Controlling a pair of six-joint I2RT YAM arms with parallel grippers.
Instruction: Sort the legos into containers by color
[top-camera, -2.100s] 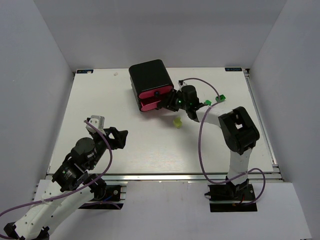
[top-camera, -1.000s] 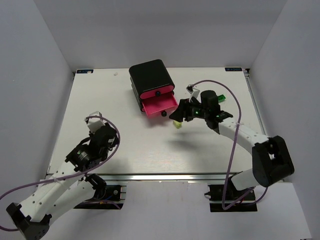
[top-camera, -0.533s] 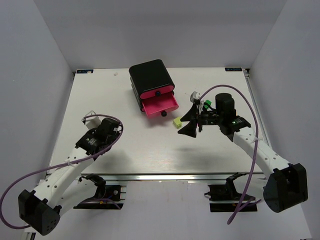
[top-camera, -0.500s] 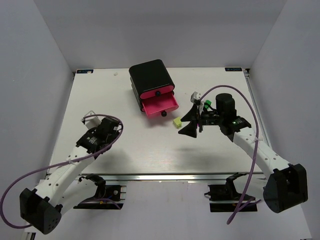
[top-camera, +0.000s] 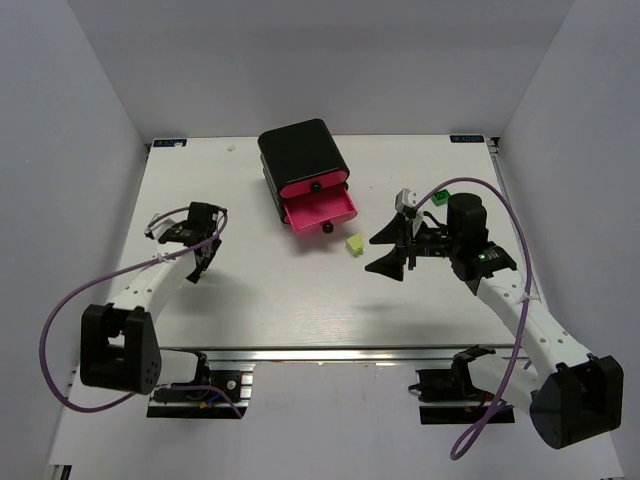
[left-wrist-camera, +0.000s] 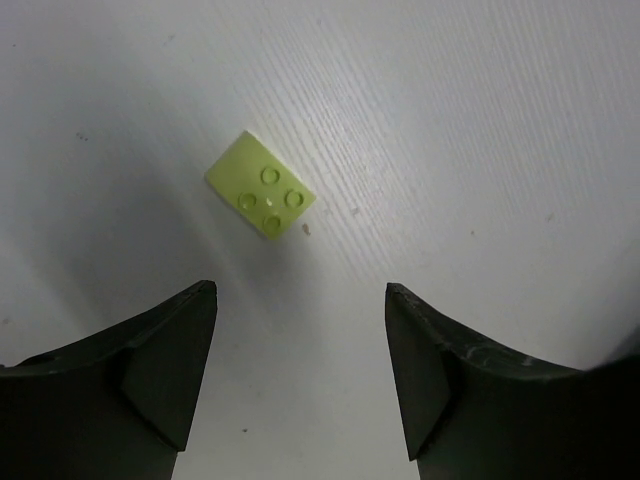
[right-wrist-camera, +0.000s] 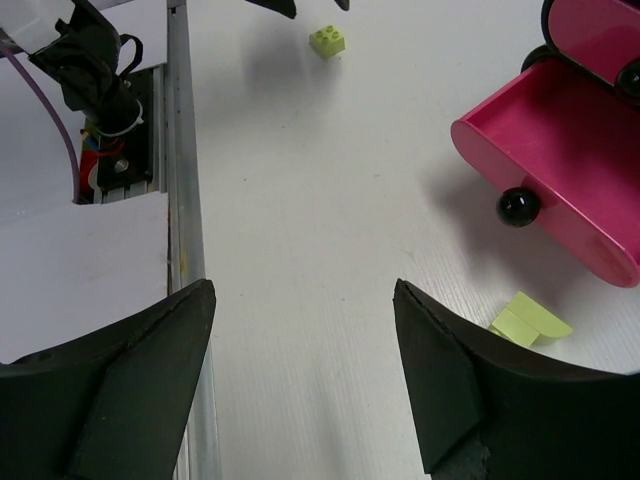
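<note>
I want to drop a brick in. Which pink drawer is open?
The bottom drawer: it sticks out of the black cabinet, inside showing. The drawer above it is shut.

We counted one black cabinet (top-camera: 298, 150) near the far edge of the table (top-camera: 280, 300). It showed us two pink drawers, the upper drawer (top-camera: 300, 188) and the lower drawer (top-camera: 322, 210), and two round black knobs (top-camera: 327, 228), one on each. We found three legos: two pale yellow, the left yellow brick (left-wrist-camera: 262, 187) near the table's left edge and the middle yellow brick (top-camera: 354, 243) around its middle, and one green brick (top-camera: 439, 197) toward its right edge. There were two arms, the left arm (top-camera: 140, 290) and the right arm (top-camera: 520, 300), two purple cables (top-camera: 467, 181), and two grippers, the left gripper (left-wrist-camera: 300, 290) and the right gripper (right-wrist-camera: 302, 285), each with two fingers (left-wrist-camera: 160, 380), four in all.
</note>
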